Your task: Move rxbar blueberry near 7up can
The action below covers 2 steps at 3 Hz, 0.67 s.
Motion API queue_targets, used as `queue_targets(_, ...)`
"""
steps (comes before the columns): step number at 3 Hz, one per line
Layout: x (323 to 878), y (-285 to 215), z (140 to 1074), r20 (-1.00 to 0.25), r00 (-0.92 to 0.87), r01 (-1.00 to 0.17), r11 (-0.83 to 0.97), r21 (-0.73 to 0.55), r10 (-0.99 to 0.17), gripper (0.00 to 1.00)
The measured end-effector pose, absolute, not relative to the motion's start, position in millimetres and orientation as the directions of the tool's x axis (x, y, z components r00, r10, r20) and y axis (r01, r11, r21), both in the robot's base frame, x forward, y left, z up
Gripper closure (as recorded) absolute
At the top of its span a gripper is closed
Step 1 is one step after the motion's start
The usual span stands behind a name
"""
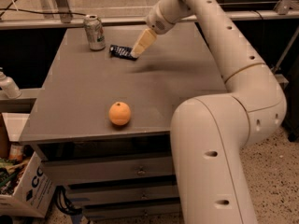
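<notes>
The dark navy rxbar blueberry (pixel 121 52) lies flat on the grey table (pixel 93 92) at the back, just right of the 7up can (pixel 95 32), which stands upright near the back left corner. My gripper (pixel 137 53) reaches down from the upper right. Its cream tip is at the right end of the bar, and I cannot tell whether it touches the bar. A short gap separates the bar from the can.
An orange (pixel 120 113) sits near the table's front edge. A white bottle (pixel 7 85) stands on a ledge to the left. A cardboard box (pixel 23 190) is on the floor at lower left. Drawers (pixel 117 169) are under the table. My arm fills the right side.
</notes>
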<state>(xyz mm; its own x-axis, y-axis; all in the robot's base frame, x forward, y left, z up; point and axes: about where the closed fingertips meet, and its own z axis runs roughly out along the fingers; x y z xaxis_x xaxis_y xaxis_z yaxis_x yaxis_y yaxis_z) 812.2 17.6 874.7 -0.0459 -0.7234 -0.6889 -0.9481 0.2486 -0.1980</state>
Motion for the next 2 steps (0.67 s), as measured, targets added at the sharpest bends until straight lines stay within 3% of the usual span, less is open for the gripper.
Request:
queue_targets(1, 774.6, -55.9, 879.5, -0.742, -0.092, -0.951, 0.28, -0.132, -0.664, 0.0)
queue_targets(2, 774.6, -55.8, 879.4, -0.742, -0.092, -0.951, 0.28, -0.132, -0.664, 0.0)
